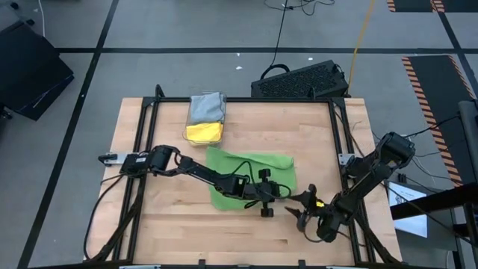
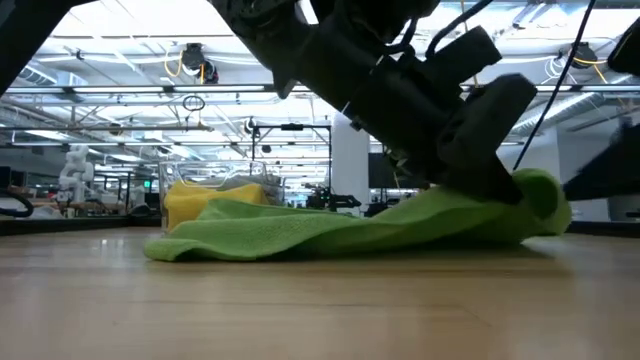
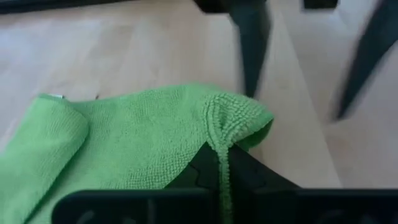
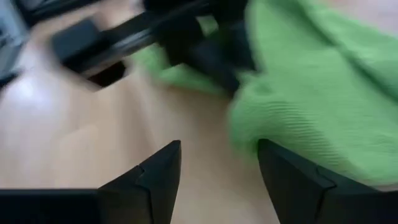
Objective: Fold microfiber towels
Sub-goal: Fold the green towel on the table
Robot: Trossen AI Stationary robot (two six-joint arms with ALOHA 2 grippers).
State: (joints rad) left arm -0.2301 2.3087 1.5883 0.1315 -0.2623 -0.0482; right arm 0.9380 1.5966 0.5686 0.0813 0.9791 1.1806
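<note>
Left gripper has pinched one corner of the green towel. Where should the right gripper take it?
Judging from the high view, take the green towel at its free near edge, beside the corner where the left gripper is shut. The right gripper is open just off that edge, so come in low from the right side.

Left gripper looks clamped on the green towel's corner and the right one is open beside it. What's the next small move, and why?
Probably keep the left gripper by that corner and bring the right one in to the bright green towel beside it. The left fingers are shut on a pinched ridge of cloth, the towel lies rumpled on the table, and the open right gripper holds nothing.
</note>
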